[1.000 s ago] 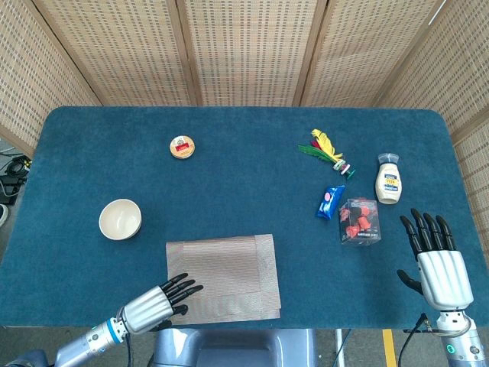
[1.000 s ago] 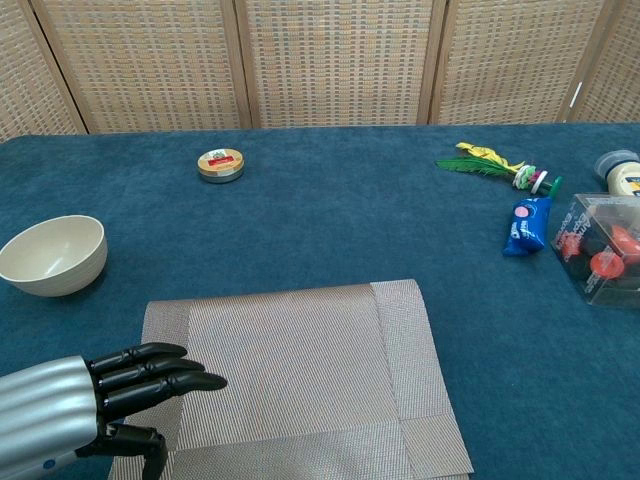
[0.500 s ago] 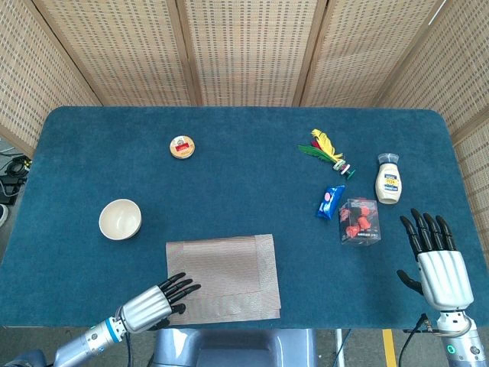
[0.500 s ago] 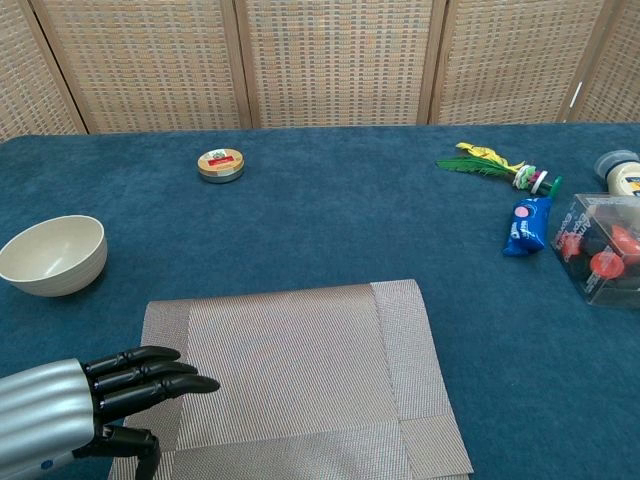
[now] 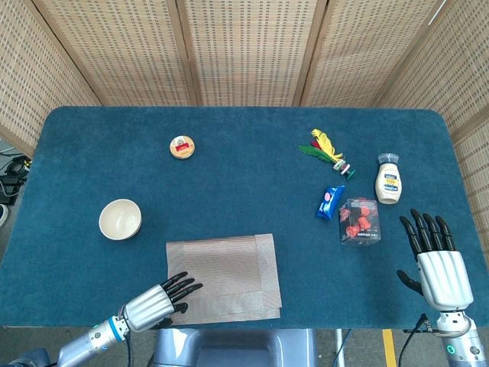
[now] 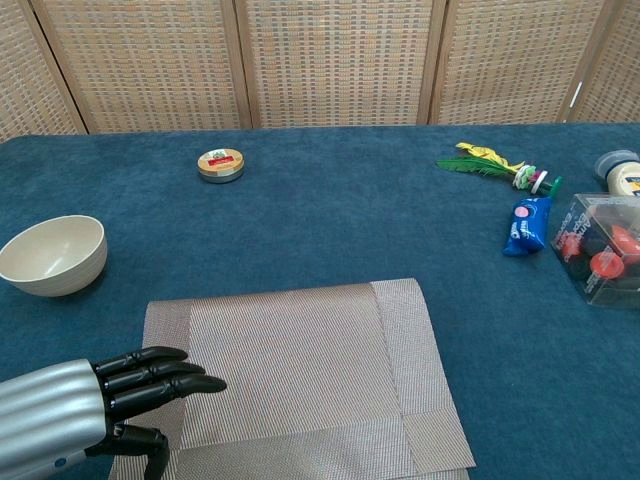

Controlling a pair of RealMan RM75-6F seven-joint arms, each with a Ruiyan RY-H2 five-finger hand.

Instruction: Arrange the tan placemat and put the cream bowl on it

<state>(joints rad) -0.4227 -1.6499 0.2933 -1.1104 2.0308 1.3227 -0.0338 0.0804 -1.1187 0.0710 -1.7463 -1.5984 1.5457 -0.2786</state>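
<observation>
Your left hand point(image 6: 95, 405) lay flat, fingers together, empty, on the mat's point(image 5: 225, 275) near-left corner at the table's near edge; bowl point(image 5: 120, 219) sat apart near the left edge; dragging could've buckled the mat off the edge; right hand point(image 5: 435, 260) was spread, empty.

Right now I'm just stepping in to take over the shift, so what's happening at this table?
The left hand rests its fingertips on the near left corner of the tan placemat, which lies flat at the table's front edge. The cream bowl sits untouched on the cloth, apart from the placemat. The right hand is open, holding nothing, near the clear box.
</observation>
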